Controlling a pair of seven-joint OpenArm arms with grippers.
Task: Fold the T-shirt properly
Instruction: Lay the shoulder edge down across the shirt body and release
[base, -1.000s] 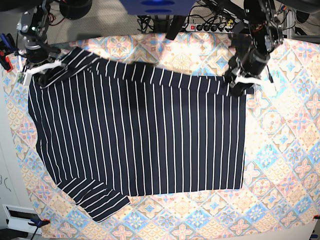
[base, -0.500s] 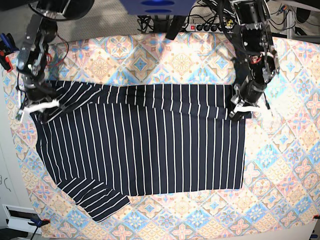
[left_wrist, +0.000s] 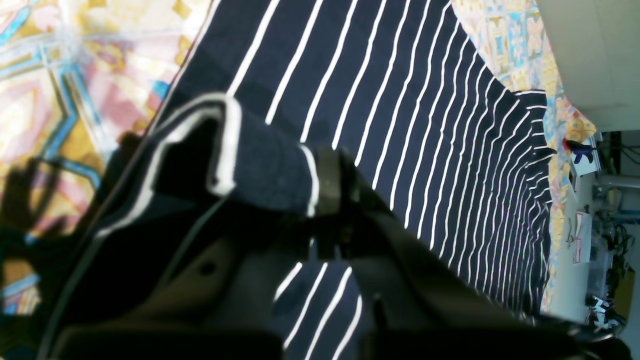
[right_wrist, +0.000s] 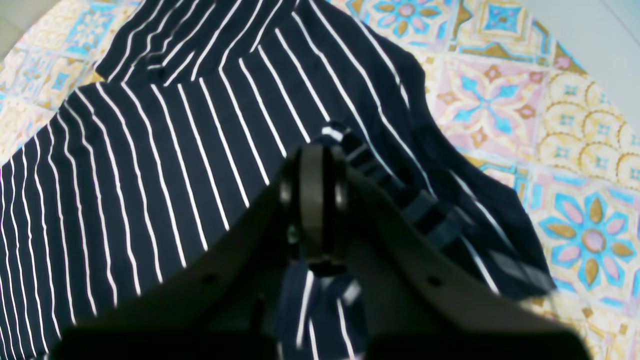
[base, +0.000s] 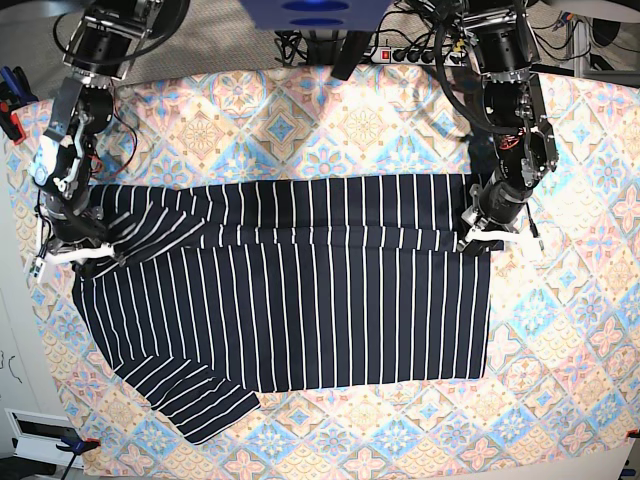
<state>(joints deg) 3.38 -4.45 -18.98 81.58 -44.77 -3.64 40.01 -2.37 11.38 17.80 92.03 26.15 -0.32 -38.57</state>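
Both arms reach down low; left gripper (base: 480, 243) and right gripper (base: 72, 258) clamped, apparently pinching fabric.

Bare tablecloth (base: 560, 330) lies open along the tabletop's right edge, along the front edge, and in a wide band at the back between the two arms, so a claw could pass freely there. The T-shirt (base: 300, 310) covers the middle and runs close to the left edge, its sleeve reaching toward the front-left corner. The left claw (base: 484, 236) and right claw (base: 68, 252), each clamped on cloth, stand over the shirt's folded back edge near its right and left ends.
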